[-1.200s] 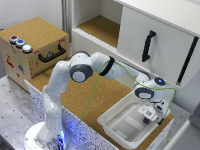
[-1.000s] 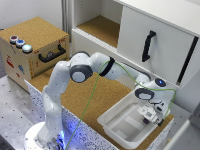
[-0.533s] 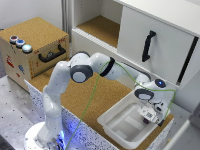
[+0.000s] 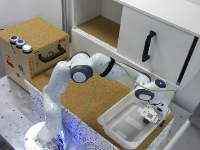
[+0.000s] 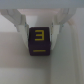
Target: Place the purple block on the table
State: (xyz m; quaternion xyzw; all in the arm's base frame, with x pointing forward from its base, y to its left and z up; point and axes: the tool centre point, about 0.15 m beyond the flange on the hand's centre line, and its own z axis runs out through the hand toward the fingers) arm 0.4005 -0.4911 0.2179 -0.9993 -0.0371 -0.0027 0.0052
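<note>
While the arm reaches across the worktop, this is how things lie:

Hand: the hand points down over the tray's far side, near the worktop's corner at the exterior view's right; its fingers are closed partway, one on each side of the block, pressed to it.
Block: the purple block sits gripped between the two fingers, a yellow "3" on the face toward the wrist camera; in the exterior view it is too small to make out clearly.
Tray: the white tray lies on the worktop beside its front edge, at the exterior view's right end; the hand and block are above its inside, and whether the block touches its floor cannot be told.
Worktop: the brown cork worktop carries the tray and has white speckled side panels.
Box: a cork-topped box with buttons and a black handle stands off the worktop's end at the exterior view's left.
Cabinet: a white cabinet with a black handle rises behind the worktop's back edge.
</note>
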